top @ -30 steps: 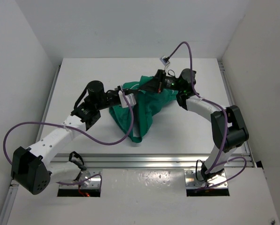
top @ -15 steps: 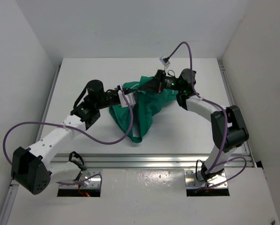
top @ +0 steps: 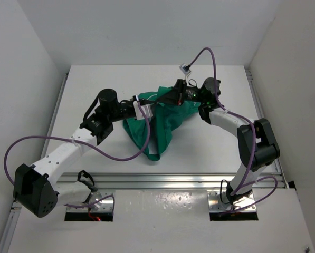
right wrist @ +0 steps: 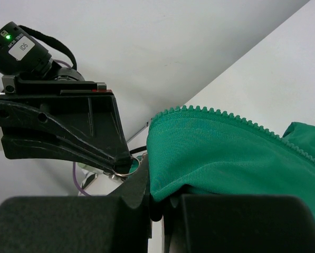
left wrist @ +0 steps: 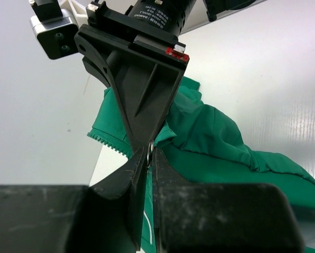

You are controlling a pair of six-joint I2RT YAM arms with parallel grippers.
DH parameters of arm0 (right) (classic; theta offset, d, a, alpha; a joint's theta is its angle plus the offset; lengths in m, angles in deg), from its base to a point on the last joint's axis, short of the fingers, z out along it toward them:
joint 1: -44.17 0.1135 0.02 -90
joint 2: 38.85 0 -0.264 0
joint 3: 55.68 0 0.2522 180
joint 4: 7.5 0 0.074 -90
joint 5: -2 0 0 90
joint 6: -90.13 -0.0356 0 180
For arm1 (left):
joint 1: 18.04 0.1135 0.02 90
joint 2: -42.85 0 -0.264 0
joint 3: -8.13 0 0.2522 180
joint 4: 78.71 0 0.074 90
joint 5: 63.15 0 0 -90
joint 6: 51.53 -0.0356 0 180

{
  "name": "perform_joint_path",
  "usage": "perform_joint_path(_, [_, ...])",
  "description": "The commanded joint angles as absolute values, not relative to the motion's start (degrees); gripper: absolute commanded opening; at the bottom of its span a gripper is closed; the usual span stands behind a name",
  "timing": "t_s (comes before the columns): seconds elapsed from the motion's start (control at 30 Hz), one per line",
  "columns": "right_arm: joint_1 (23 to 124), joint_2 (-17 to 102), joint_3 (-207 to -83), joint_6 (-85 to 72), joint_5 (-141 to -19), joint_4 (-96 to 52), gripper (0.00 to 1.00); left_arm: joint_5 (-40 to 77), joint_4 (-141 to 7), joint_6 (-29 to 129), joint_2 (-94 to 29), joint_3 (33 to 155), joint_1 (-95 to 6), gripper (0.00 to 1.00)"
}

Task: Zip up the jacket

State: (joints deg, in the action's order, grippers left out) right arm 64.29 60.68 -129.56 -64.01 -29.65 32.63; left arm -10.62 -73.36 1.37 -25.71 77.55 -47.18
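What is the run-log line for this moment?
left jaws: shut on ring | right jaws: shut on jacket | teeth: unjoined | task: not done

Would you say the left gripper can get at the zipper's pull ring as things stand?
Likely yes: the left gripper looks pinched on the metal pull ring, and the right gripper, clamping the jacket edge beside it, leaves the ring uncovered.

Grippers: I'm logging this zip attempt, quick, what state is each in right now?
Left gripper: closed on the zipper's pull ring.
Right gripper: closed on a fold of the jacket.
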Motion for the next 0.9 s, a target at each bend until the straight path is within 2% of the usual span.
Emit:
perform_joint_path(0.0, [64.3, 60.0, -129.8, -62.5, -29.2, 36.0, 0.0, -12.5, -74.7, 2.3, -25.5, 80.9, -46.3, 0.15])
perform_joint_path(0.07, [64.4, 60.1, -129.9, -62.5, -29.1, 36.0, 0.0, -12.5, -74.7, 2.3, -25.5, 80.9, -46.3, 0.16])
perform_joint_path(0.13, [64.5, 60.3, -130.0, -62.5, -29.1, 36.0, 0.0, -12.5, -74.7, 2.3, -25.5, 80.9, -46.3, 0.12])
perform_joint_path(0.17, [64.3, 60.2, -129.9, -62.5, -29.0, 36.1, 0.0, -12.5, -74.7, 2.3, -25.5, 80.9, -46.3, 0.09])
perform_joint_path(0.2, [64.4, 60.2, -130.0, -62.4, -29.0, 36.1, 0.0, -12.5, -74.7, 2.3, -25.5, 80.9, -46.3, 0.01])
perform_joint_path(0.23, [64.4, 60.0, -130.2, -62.4, -28.9, 36.1, 0.0, -12.5, -74.7, 2.3, -26.1, 80.9, -46.3, 0.0])
perform_joint_path(0.6, [64.4, 59.7, -128.8, -63.1, -27.5, 40.3, 0.0, -5.2, -76.6, 5.6, -28.3, 81.4, -45.7, 0.0])
perform_joint_path(0.87, [64.3, 58.3, -125.9, -64.1, -24.6, 43.3, 0.0, -1.0, -78.2, 17.2, -33.5, 84.8, -43.4, 0.0])
